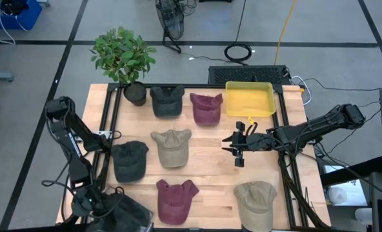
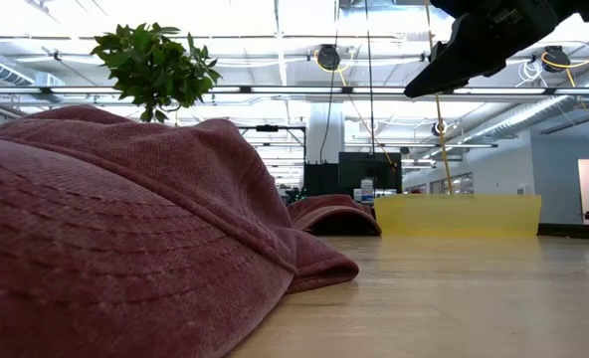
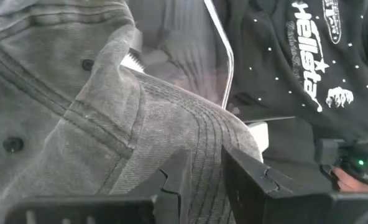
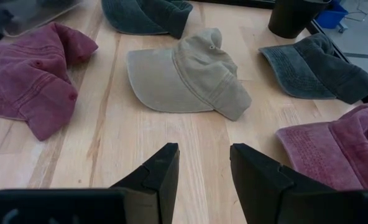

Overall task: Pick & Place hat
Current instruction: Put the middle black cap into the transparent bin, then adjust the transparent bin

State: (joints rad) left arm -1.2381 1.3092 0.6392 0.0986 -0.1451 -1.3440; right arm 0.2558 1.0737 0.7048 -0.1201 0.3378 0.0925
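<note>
Several caps lie crown up on the wooden table: khaki (image 1: 171,147), dark grey (image 1: 130,160), maroon (image 1: 176,200), khaki (image 1: 255,203), dark grey (image 1: 166,100) and maroon (image 1: 206,106). My right gripper (image 1: 235,147) (image 4: 204,171) hovers open above bare wood right of the middle khaki cap (image 4: 187,74), fingers pointing toward the table's left. My left gripper (image 1: 91,201) (image 3: 207,180) is at the table's near-left corner, over a clear plastic bin (image 1: 130,209), shut on a faded grey cap (image 3: 78,93) lying there. My left gripper has the grey cap's stitched brim (image 3: 202,146) between its two fingers (image 3: 174,183), at the brim's edge. The cap's crown lies spread out ahead of the fingers, resting on what is in the bin. How far back the brim reaches cannot be seen.
A yellow tray (image 1: 249,98) sits at the table's far right and a potted plant (image 1: 123,58) at the far-left corner. Black printed cloth (image 3: 308,56) and a clear plastic edge (image 3: 224,62) lie beside the grey cap. Bare wood shows under my right gripper.
</note>
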